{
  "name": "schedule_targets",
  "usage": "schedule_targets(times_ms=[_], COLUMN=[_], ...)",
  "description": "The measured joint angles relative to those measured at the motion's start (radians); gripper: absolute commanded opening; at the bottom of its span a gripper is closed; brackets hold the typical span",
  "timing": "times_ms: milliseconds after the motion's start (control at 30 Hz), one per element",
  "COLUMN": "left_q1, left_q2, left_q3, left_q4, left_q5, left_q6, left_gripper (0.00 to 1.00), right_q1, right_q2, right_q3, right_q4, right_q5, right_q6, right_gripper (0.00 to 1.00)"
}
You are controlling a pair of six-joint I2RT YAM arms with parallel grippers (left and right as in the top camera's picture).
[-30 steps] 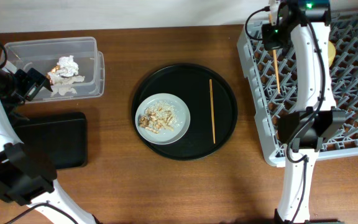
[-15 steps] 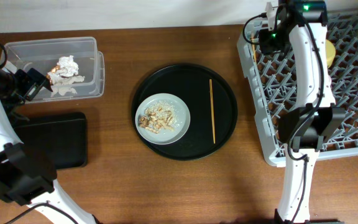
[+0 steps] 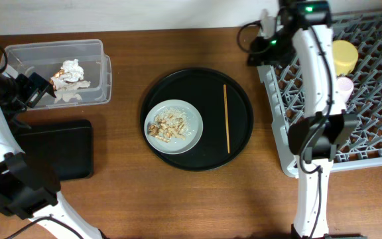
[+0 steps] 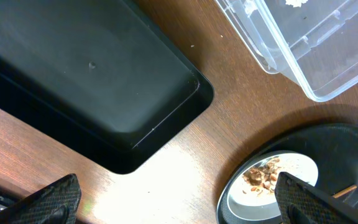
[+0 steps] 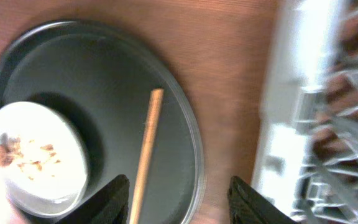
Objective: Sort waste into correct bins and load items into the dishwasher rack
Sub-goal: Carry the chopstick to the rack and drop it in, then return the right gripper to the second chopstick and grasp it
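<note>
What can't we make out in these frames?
- Overhead: the right arm crosses the dishwasher rack, so whatever lies under it is hidden.
- Right wrist: blur smears the rack, so its pegs and contents are unreadable.
- Right wrist: the chopstick runs off the bottom edge, so its far end is unseen.
- Left wrist: the clear tub is cut by the top edge, and almost all its contents are out of frame.

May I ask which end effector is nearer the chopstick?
Right. The right end effector is beside the rack corner past the chopstick; the left end effector is by the tub.
</note>
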Motion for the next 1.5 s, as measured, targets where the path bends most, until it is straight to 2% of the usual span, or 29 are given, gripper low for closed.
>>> schedule_targets(times_ms=[100,233,267,400,467,600,667,900,1033,1133,1367,1500], left_q1=[0.000,0.000,0.000,0.000,0.000,0.000,0.000,0.000,0.000,0.000,0.000,0.000], left_q2=[0.000,0.000,0.000,0.000,0.000,0.000,0.000,0.000,0.000,0.000,0.000,0.000], left_q3=[0.000,0.000,0.000,0.000,0.000,0.000,0.000,0.000,0.000,0.000,0.000,0.000], left_q4=[0.000,0.000,0.000,0.000,0.000,0.000,0.000,0.000,0.000,0.000,0.000,0.000], left_q5=[0.000,0.000,0.000,0.000,0.000,0.000,0.000,0.000,0.000,0.000,0.000,0.000], left_q6=[0.000,0.000,0.000,0.000,0.000,0.000,0.000,0.000,0.000,0.000,0.000,0.000], left_gripper=[0.99,0.99,0.99,0.99,1.00,0.99,0.99,0.99,0.99,0.99,0.99,0.99], right_q1=[0.060,0.141,0.154,0.190,0.201,0.212,0.213,0.217,0.217,0.220,0.233,0.219], right_q2=[0.000,0.000,0.000,0.000,0.002,0.008,0.015,0.015,0.013,0.011,0.008,0.013], right_q3=[0.000,-0.027,-0.045,-0.152,-0.230,-0.402,-0.450,-0.571,-0.581,-0.583,-0.571,-0.412], right_q4=[-0.031,-0.047,-0.046,-0.006,0.044,0.142,0.161,0.251,0.259,0.262,0.234,0.093], right_q5=[0.013,0.092,0.108,0.143,0.154,0.164,0.164,0.164,0.178,0.201,0.227,0.224], right_q6=[0.025,0.089,0.100,0.139,0.151,0.187,0.198,0.235,0.261,0.292,0.323,0.315], right_gripper=[0.67,0.67,0.64,0.41,0.36,0.33,0.32,0.19,0.13,0.04,0.04,0.04])
